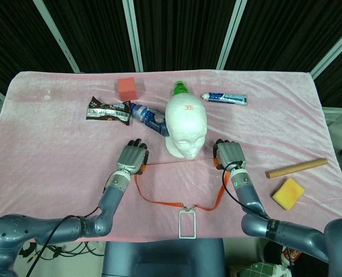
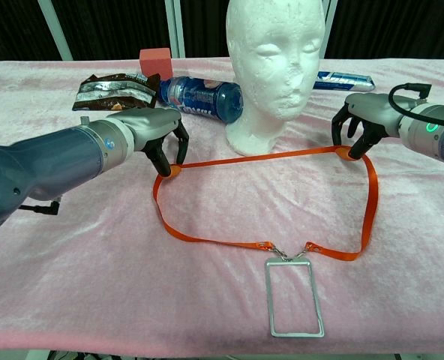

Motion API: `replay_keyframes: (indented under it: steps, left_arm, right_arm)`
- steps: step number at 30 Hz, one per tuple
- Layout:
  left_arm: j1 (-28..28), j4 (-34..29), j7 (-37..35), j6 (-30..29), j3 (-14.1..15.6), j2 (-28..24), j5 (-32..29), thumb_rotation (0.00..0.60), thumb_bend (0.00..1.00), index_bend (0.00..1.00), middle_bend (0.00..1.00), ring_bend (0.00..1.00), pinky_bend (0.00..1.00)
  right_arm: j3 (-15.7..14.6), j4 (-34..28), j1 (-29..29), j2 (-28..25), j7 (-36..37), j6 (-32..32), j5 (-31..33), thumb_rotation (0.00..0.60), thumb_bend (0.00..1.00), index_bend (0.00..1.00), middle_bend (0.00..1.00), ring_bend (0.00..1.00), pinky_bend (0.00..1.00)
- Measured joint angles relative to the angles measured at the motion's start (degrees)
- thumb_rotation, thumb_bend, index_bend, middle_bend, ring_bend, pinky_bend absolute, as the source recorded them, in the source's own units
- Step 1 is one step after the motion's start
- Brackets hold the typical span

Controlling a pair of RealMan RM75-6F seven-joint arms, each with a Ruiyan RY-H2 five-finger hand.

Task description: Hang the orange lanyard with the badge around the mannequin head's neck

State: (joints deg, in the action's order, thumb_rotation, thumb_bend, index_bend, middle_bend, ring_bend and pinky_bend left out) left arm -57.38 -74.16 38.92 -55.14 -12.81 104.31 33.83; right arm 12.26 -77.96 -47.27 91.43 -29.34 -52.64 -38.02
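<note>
A white foam mannequin head (image 1: 185, 128) (image 2: 276, 71) stands upright mid-table, facing me. The orange lanyard (image 1: 159, 201) (image 2: 259, 159) is stretched into a wide loop in front of its base, its far strand taut just ahead of the neck. A clear badge holder (image 1: 187, 224) (image 2: 292, 298) lies flat at the loop's near end. My left hand (image 1: 132, 157) (image 2: 156, 133) pinches the loop's left corner, and my right hand (image 1: 230, 156) (image 2: 364, 124) pinches the right corner. Both hands hover low over the pink cloth (image 1: 55, 150).
A blue bottle (image 1: 149, 119) (image 2: 201, 97) lies just behind-left of the head. A snack packet (image 1: 107, 111), red block (image 1: 127, 88), toothpaste tube (image 1: 224, 98) and green-capped bottle (image 1: 180, 88) sit further back. A wooden stick (image 1: 297, 168) and yellow sponge (image 1: 288, 193) lie at right.
</note>
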Motion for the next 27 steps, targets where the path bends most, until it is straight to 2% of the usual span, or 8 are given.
replay_keyframes:
  steps: [16,27]
  left_arm:
    - [1.7,0.04,-6.48,0.12,-1.19,0.47,4.84,0.6,0.44,0.6,0.26,0.06,0.12]
    - [2.3,1.17,-8.02,0.8,-1.55,0.75,6.09,0.6,0.44,0.6,0.26,0.06,0.12]
  right_arm:
    - [0.26,-0.42,-0.15,0.38,0.61,0.0,0.15,0.6,0.51,0.79,0.28,0.3,0.34]
    - [0.53,-0.49,-0.07,0.0,1.06,-0.21,0.2,0.6,0.51,0.79,0.28,0.3,0.34]
